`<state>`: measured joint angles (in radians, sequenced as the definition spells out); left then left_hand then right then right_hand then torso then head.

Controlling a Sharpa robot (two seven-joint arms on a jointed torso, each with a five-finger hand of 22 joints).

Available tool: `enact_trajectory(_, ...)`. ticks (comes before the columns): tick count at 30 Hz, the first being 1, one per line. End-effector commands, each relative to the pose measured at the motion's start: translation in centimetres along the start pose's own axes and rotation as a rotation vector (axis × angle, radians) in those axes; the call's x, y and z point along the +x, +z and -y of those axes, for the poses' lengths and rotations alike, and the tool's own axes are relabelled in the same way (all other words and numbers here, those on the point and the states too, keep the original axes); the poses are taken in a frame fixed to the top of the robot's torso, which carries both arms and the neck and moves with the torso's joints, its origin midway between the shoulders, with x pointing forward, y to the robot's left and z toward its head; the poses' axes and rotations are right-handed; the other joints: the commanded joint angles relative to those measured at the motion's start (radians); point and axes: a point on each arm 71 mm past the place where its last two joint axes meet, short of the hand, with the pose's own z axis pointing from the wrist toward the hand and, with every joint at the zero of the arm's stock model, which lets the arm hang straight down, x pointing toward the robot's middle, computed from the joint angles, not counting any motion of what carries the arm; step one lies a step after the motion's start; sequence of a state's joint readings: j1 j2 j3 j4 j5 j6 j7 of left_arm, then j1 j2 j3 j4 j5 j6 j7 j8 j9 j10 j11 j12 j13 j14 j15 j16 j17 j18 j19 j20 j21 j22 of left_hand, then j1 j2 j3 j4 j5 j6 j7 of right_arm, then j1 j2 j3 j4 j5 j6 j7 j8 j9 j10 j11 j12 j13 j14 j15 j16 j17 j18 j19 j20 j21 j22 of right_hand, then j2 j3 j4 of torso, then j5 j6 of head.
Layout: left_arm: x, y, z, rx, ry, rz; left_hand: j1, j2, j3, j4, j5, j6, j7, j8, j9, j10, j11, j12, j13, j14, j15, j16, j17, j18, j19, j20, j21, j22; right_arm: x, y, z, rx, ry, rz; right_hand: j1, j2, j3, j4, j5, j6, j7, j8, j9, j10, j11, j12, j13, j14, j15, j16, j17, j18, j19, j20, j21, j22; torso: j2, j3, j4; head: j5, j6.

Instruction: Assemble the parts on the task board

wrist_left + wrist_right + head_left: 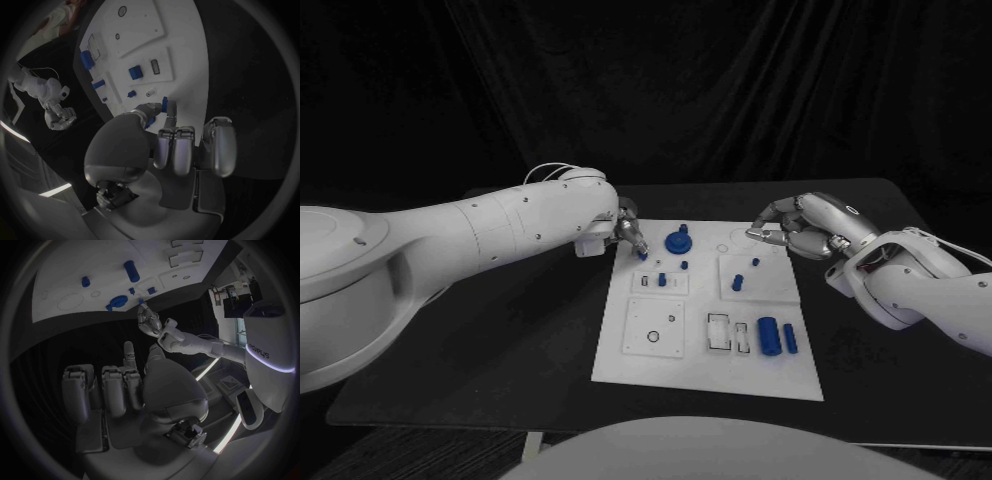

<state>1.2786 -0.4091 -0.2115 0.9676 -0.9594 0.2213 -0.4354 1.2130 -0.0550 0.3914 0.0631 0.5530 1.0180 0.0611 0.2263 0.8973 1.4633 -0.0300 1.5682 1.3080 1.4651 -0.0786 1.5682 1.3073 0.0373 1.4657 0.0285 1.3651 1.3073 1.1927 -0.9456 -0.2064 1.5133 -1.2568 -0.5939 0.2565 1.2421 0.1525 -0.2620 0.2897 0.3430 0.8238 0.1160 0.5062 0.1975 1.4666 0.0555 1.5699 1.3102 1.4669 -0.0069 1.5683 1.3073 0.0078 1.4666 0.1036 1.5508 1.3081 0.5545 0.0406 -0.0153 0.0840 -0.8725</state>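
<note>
The white task board (711, 355) lies in the middle of the table. On it stand a blue knob (678, 241), small blue pegs (737, 283) and two blue cylinders (767, 333) near its right edge. My left hand (625, 238) hovers over the board's far left corner. In the left wrist view its thumb and a finger pinch a small blue part (164, 104) just above the board (181, 50). My right hand (798, 225) hangs over the far right corner. Most of its fingers (112, 390) are curled in, and I see nothing in them.
The board has a round recess (653, 340) and rectangular slots (718, 332) on its near half. Black table (488, 340) surrounds the board on all sides. A dark curtain hangs behind the table.
</note>
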Motion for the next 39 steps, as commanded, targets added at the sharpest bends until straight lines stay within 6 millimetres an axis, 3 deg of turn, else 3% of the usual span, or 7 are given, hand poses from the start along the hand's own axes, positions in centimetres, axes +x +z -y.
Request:
enact_trajectory(1,0.2,-0.4,-0.1,0.006,-0.018,0.027,0.002,0.006,0.148,-0.14,-0.001,0.006,-0.003,0.006,-0.001,0.108,0.006,0.003,0.263,0.106,-0.001,0.003,0.263,0.006,0.038,0.002,0.0,0.207,0.0,-0.2,0.1,0.018,0.001,-0.005,-0.001,0.01,-0.006,-0.002,-0.004,0.002,0.003,-0.003,-0.001,0.104,-0.006,0.001,0.261,0.104,-0.003,0.003,0.263,0.001,0.084,-0.003,-0.006,0.251,0.0,0.0008,0.0008,-0.002,0.0)
enact_trajectory(12,1.0,-2.8,-1.3,0.016,-0.009,0.003,0.001,0.006,0.149,-0.142,-0.004,0.006,-0.001,0.006,0.0,0.108,0.006,0.003,0.263,0.106,0.0,0.003,0.263,0.008,0.035,0.002,-0.01,0.204,-0.1,-0.4,0.2,0.025,0.003,-0.007,-0.001,0.009,-0.007,-0.003,-0.004,0.003,0.003,-0.003,-0.001,0.104,-0.006,0.001,0.261,0.104,-0.003,0.003,0.263,0.001,0.083,-0.003,-0.006,0.251,-0.002,0.0029,0.001,-0.003,0.0)
enact_trajectory(17,1.7,-3.6,-1.6,0.018,-0.008,-0.025,-0.013,0.021,0.137,-0.129,-0.06,-0.011,0.001,0.007,0.003,0.108,0.01,0.003,0.263,0.106,0.003,0.003,0.263,0.008,0.031,0.005,-0.016,0.203,0.0,-0.4,0.2,0.028,0.004,-0.009,0.0,0.009,-0.007,-0.003,-0.004,0.003,0.002,-0.003,-0.001,0.104,-0.006,0.001,0.261,0.104,-0.003,0.003,0.263,0.002,0.082,-0.003,-0.008,0.25,-0.003,0.0044,-0.0001,-0.003,0.0)
enact_trajectory(24,2.4,-4.4,-1.7,0.038,-0.094,-0.051,-0.012,0.025,0.136,-0.128,-0.065,-0.014,0.001,0.008,0.003,0.108,0.01,0.003,0.263,0.106,0.004,0.003,0.263,0.009,0.03,0.006,-0.02,0.202,0.0,-0.4,0.2,0.032,0.004,-0.012,0.001,0.009,-0.007,-0.004,-0.003,0.004,0.002,-0.003,-0.001,0.104,-0.006,0.001,0.261,0.104,-0.003,0.003,0.263,0.002,0.081,-0.003,-0.009,0.25,-0.005,0.006,-0.001,-0.001,0.0)
enact_trajectory(39,3.5,-5.5,-1.1,0.064,-0.184,0.031,-0.005,0.035,0.139,-0.129,-0.058,-0.022,0.003,0.01,0.004,0.108,0.01,0.003,0.263,0.106,0.004,0.003,0.263,0.009,0.03,0.006,-0.019,0.202,0.1,-0.3,0.0,0.032,0.008,-0.015,0.003,0.009,-0.007,-0.005,-0.002,0.005,0.002,-0.003,-0.001,0.104,-0.006,0.001,0.261,0.104,-0.003,0.003,0.263,0.002,0.08,-0.003,-0.01,0.249,-0.004,0.0023,0.0008,0.005,0.0)
